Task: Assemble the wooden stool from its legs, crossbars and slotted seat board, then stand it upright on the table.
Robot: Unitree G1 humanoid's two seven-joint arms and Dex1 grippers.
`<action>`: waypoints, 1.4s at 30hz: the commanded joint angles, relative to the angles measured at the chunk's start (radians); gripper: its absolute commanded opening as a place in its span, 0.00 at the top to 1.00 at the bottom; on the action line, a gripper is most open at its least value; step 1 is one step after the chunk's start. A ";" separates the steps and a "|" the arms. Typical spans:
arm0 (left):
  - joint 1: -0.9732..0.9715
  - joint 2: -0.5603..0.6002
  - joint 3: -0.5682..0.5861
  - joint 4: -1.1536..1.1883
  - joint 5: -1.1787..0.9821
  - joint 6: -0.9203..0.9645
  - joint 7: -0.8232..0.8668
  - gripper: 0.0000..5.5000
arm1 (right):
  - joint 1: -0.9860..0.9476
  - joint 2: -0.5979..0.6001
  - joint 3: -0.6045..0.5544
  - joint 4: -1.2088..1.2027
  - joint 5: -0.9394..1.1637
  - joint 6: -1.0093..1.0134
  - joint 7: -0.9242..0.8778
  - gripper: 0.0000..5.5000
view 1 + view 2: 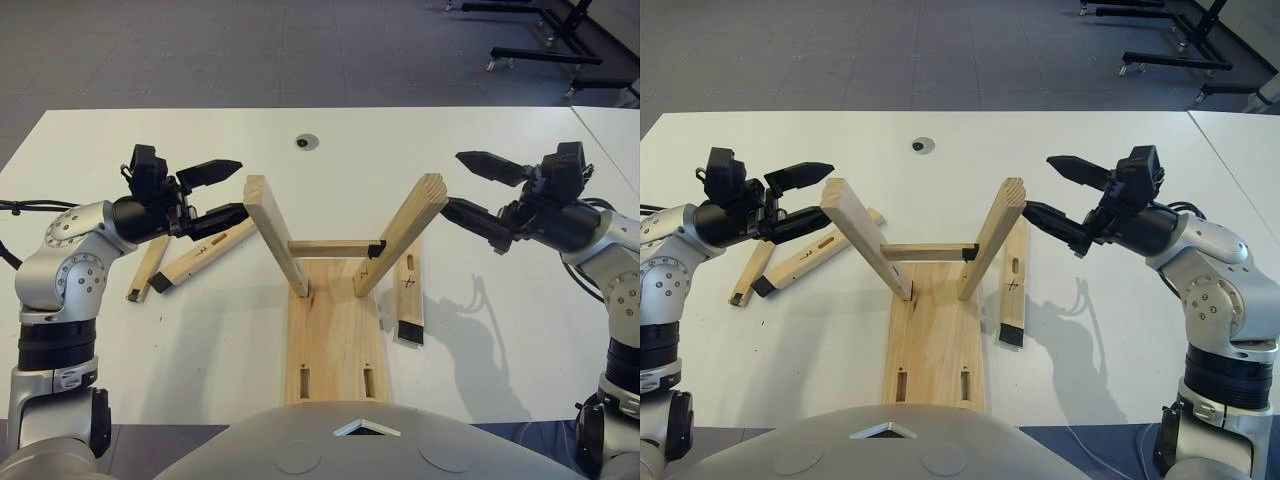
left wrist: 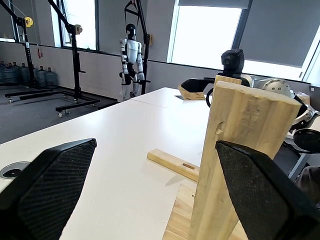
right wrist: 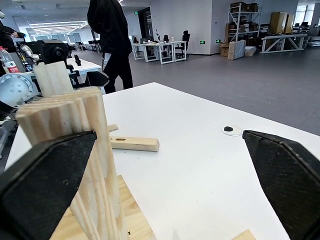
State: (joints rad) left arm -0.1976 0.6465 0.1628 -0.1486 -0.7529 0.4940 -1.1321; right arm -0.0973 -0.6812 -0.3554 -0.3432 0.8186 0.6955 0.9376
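Note:
The slotted seat board (image 1: 335,345) lies flat near the table's front edge. Two legs stand in its far slots and lean outward in a V: the left leg (image 1: 275,235) and the right leg (image 1: 400,235). A short crossbar (image 1: 335,247) joins them. My left gripper (image 1: 228,194) hovers open just left of the left leg's top, its lower finger close to the wood (image 2: 240,140). On the other side my right gripper (image 1: 452,182) is open beside the right leg's top (image 3: 75,135), with its lower finger near it. Neither gripper holds anything.
A loose leg (image 1: 408,295) lies on the table right of the board. Two more wooden pieces (image 1: 205,255) (image 1: 148,268) lie at the left under my left arm. A round cable hole (image 1: 303,141) sits at the table's back. Bare table surface (image 1: 500,340) extends to the front right.

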 commanded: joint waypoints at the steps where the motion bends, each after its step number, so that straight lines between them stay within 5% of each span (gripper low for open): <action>1: -0.028 0.004 -0.042 -0.007 0.027 0.002 -0.013 0.20 | -0.005 -0.005 0.035 -0.040 0.044 0.032 -0.003 0.02; 19: -0.032 -0.050 -0.231 -0.119 0.143 -0.023 0.022 0.20 | -0.038 0.010 0.134 -0.112 0.032 0.029 -0.050 0.02; 42: -0.027 0.034 -0.040 -0.026 0.193 -0.149 0.028 0.20 | 0.138 -0.062 0.019 -0.017 -0.144 -0.134 -0.074 0.02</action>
State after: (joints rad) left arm -0.2171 0.6594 0.0990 -0.1913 -0.5821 0.3757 -1.1079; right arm 0.0294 -0.7175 -0.3167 -0.3626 0.6875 0.5757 0.8567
